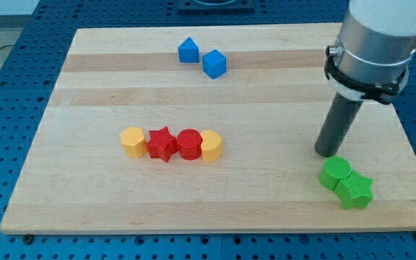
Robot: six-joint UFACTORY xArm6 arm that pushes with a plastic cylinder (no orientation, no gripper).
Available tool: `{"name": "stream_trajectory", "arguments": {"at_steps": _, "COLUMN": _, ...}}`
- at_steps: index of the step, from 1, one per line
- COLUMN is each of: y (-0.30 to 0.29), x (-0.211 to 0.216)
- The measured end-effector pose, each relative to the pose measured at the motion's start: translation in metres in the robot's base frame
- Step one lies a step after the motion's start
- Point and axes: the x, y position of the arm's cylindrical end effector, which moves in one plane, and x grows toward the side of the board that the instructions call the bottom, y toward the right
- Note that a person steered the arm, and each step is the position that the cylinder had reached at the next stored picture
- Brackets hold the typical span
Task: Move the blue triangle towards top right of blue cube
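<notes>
The blue triangle point(188, 50) sits near the view's top, left of centre, touching or nearly touching the blue cube point(214, 63), which lies just to its lower right. My tip point(328, 152) rests on the board at the view's right, far from both blue blocks. It stands just above the green blocks.
A row of blocks lies at mid-left: yellow hexagon point(133, 141), red star point(162, 144), red cylinder point(189, 144), yellow block point(211, 146). A green cylinder point(334, 173) and green star point(355, 191) sit at the lower right near the wooden board's point(85, 202) edge.
</notes>
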Motion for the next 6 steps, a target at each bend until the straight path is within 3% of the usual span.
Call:
{"name": "stream_trajectory", "arguments": {"at_steps": 2, "y": -0.041, "x": -0.042}}
{"name": "stream_trajectory", "arguments": {"at_steps": 4, "y": -0.177, "x": -0.08}}
{"name": "stream_trajectory", "arguments": {"at_steps": 6, "y": -0.329, "x": -0.174}}
